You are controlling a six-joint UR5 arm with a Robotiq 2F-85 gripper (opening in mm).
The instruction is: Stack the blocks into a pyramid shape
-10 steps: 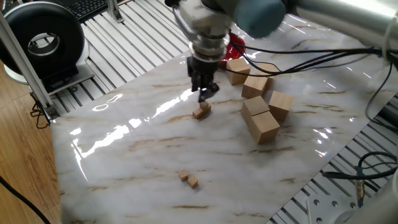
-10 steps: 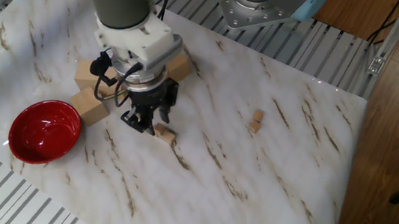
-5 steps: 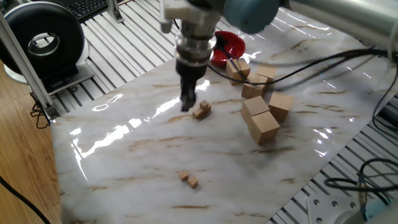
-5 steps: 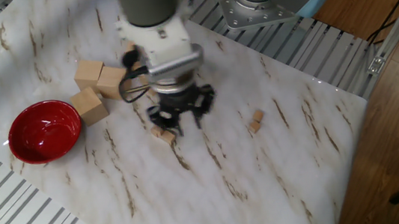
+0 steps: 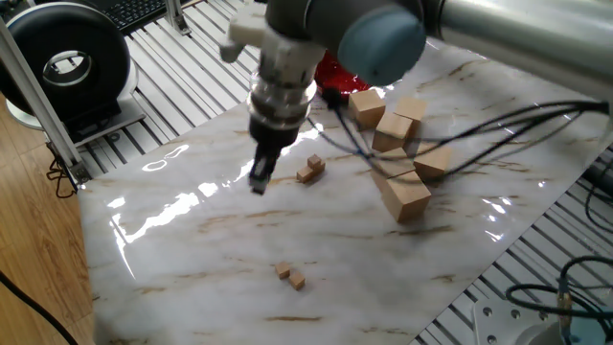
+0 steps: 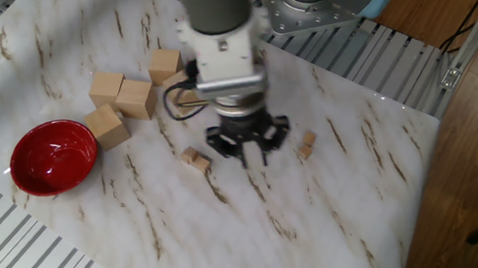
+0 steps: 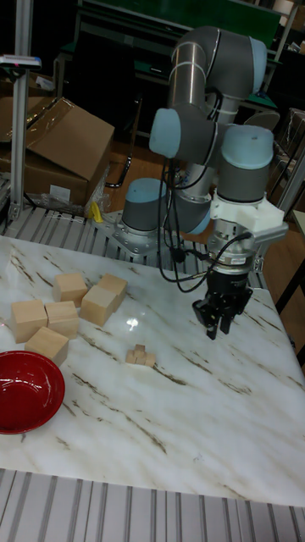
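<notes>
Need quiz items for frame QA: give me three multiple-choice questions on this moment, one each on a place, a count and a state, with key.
1. Where does the red bowl sit?
A. Beside the large wooden blocks
B. Under the gripper
C. Next to the far pair of tiny cubes

2. How many tiny cubes lie apart from the small pile?
A. None
B. Two
C. Four

3. What does the gripper carry?
A. A large block
B. A tiny cube
C. Nothing visible

Key: 1 A, the bowl lies at the table edge right by the large blocks. 2 B, a pair of tiny cubes lies away from the pile. 3 C, no cube shows between the jaws, which hang above bare marble.
</notes>
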